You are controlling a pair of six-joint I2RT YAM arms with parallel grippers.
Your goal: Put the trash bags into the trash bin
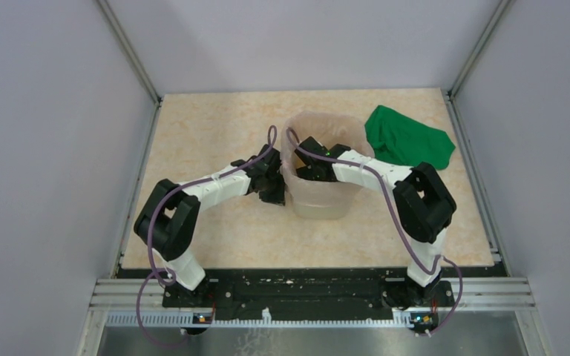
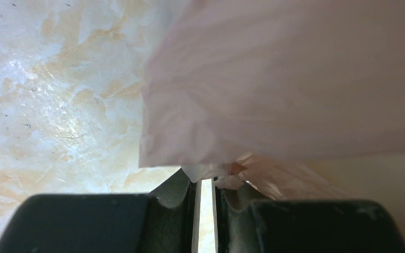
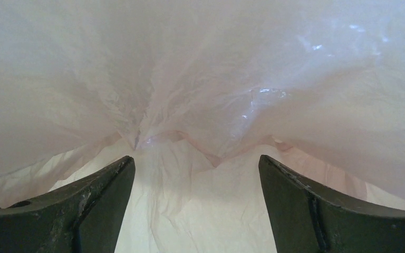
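Observation:
The cream-beige trash bin (image 1: 325, 202) stands mid-table with the pale-pink trash bag (image 1: 302, 123) draped in and over its mouth. My left gripper (image 1: 273, 188) is outside the bin's left wall. In the left wrist view it (image 2: 204, 177) is shut to a thin slit, pinching the bag's (image 2: 285, 79) lower edge at its tips, with the bin wall (image 2: 385, 176) to the right. My right gripper (image 1: 313, 157) reaches down into the bin. In the right wrist view it (image 3: 196, 164) is open wide and empty, with crinkled bag film (image 3: 200, 79) all around.
A crumpled green cloth (image 1: 408, 137) lies on the table to the right of the bin, near the back right corner. Grey walls enclose the marbled tabletop (image 1: 215, 133) on three sides.

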